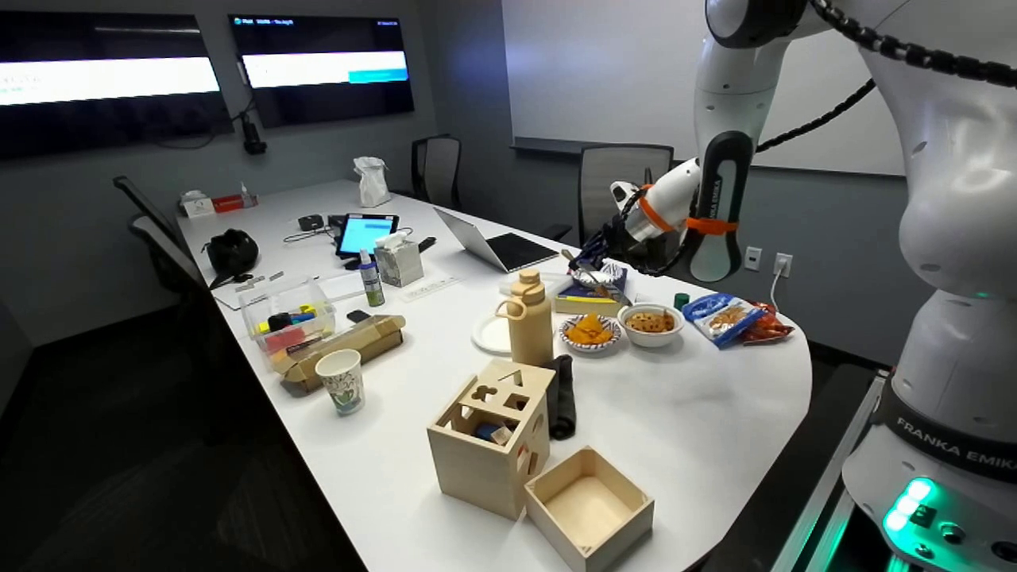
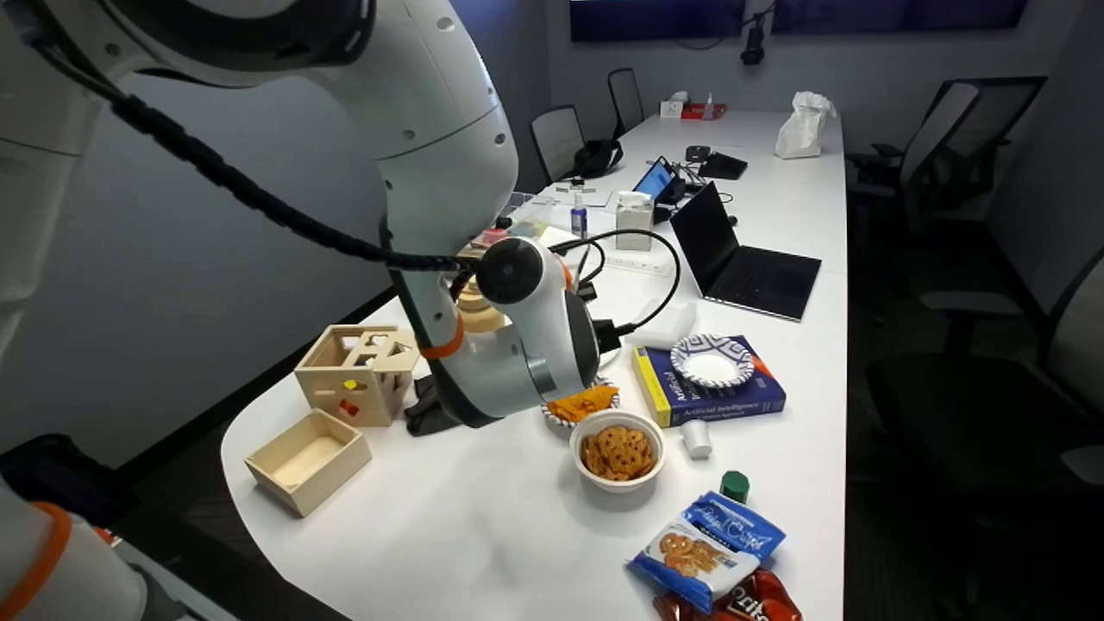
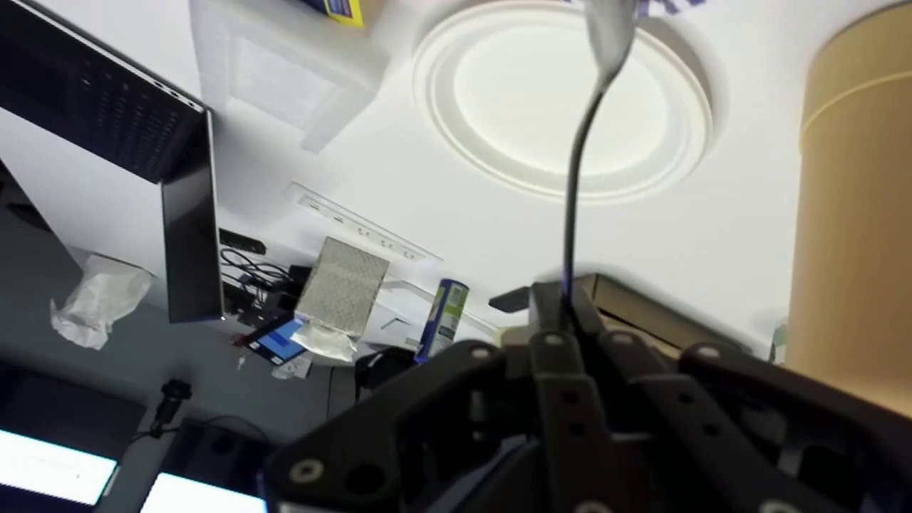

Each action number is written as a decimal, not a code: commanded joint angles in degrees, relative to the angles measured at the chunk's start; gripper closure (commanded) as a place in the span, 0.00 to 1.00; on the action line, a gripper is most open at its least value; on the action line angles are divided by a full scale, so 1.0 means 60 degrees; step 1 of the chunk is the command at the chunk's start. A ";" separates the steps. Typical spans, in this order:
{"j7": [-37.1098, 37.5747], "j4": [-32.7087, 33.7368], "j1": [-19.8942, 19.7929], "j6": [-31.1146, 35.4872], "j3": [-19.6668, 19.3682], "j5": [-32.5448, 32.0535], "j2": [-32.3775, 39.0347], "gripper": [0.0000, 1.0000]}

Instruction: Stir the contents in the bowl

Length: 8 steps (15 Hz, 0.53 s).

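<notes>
- With tightly closed black pincer, gripping silver metal spoon!
- Seemingly at approach stage.
- Next: dip into small round white bowl, swirl brown snacks.

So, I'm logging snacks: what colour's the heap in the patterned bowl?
Orange; the heap shows best in an exterior view.

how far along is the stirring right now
Looks done: the spoon has been picked up. Under way: the closed hand grips its handle, and in an exterior view its head appears outside the white bowl holding the brown snacks. Left: likely dipping the spoon in and stirring; whether any stirring has already happened, these views don't show.
</notes>
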 commanded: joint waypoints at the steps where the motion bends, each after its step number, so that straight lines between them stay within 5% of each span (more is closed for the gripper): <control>1: -0.1065 -0.0955 0.0401 -0.1240 -0.0089 0.1368 -0.0721 0.99; 8: -0.2449 -0.0641 0.1038 -0.2848 0.0030 0.3612 -0.0259 0.99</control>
